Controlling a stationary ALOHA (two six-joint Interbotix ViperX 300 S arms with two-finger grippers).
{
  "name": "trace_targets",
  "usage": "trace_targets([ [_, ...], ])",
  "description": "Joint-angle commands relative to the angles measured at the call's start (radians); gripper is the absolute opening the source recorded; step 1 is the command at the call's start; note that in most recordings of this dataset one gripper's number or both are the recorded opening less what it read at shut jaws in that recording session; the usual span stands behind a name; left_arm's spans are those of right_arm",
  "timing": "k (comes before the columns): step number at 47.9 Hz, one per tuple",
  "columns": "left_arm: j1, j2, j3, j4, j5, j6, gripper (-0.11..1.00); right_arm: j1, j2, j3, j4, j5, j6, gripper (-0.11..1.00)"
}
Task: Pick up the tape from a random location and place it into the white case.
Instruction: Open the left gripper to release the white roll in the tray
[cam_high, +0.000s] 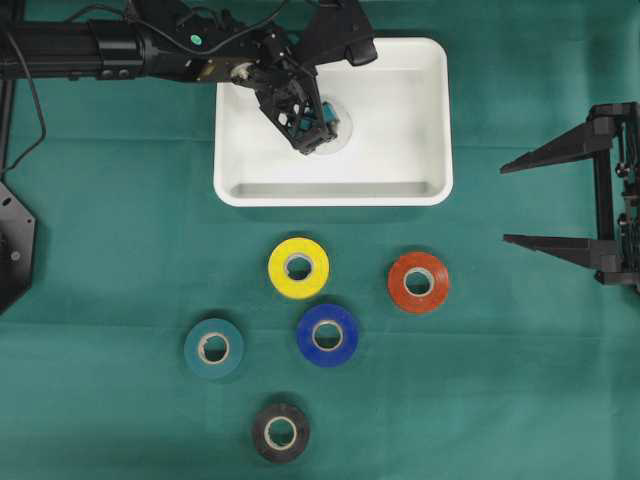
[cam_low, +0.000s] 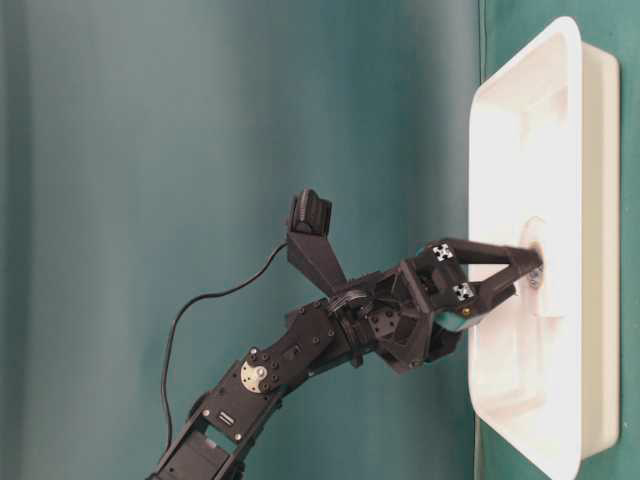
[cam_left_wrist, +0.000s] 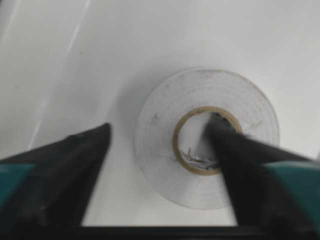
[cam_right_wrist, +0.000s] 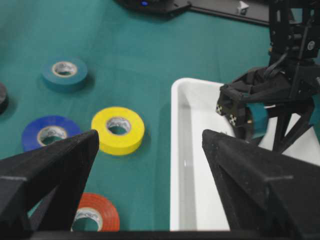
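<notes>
A white tape (cam_left_wrist: 160, 115) roll lies flat on the floor of the white case (cam_high: 330, 197). My left gripper (cam_high: 308, 128) reaches down into the case over it. In the left wrist view the left gripper (cam_left_wrist: 160, 125) is open. One finger (cam_left_wrist: 235, 160) stands inside the roll's cardboard core, and the other finger (cam_left_wrist: 75, 160) stands clear of the roll's outer side. Seen from table level, the fingertips (cam_low: 528, 272) are down at the case (cam_low: 590, 200) floor. My right gripper (cam_high: 506, 204) hovers open at the right edge of the table with nothing between its fingers.
Five more rolls lie on the green cloth in front of the case: yellow (cam_high: 298, 267), red (cam_high: 418, 282), blue (cam_high: 327, 335), teal (cam_high: 213, 348) and black (cam_high: 280, 432). The left arm stretches across the top left. The right wrist view shows the case's near rim (cam_right_wrist: 175, 150).
</notes>
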Motion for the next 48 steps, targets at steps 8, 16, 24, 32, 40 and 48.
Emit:
trace_targets([
  [8,0.008,-0.029,0.0,0.0,-0.028,0.003,0.9,-0.002,0.005,-0.02,0.002,-0.005,0.002,0.92],
  [16,0.008,-0.041,0.002,0.0,-0.028,0.003,0.91,-0.002,0.008,-0.02,0.002,-0.005,0.002,0.92],
  [24,0.005,-0.11,0.0,0.0,-0.015,0.003,0.91,-0.002,0.008,-0.021,0.002,-0.003,0.002,0.92],
  [32,-0.005,-0.206,-0.006,0.0,0.023,0.005,0.91,-0.002,0.006,-0.023,0.002,-0.005,0.003,0.92],
  [40,-0.008,-0.301,0.003,0.002,0.058,0.006,0.91,-0.002,0.008,-0.023,0.003,-0.005,0.006,0.92],
  [48,-0.008,-0.325,0.029,0.003,0.052,0.008,0.91,-0.002,0.008,-0.023,0.003,-0.005,0.006,0.92],
])
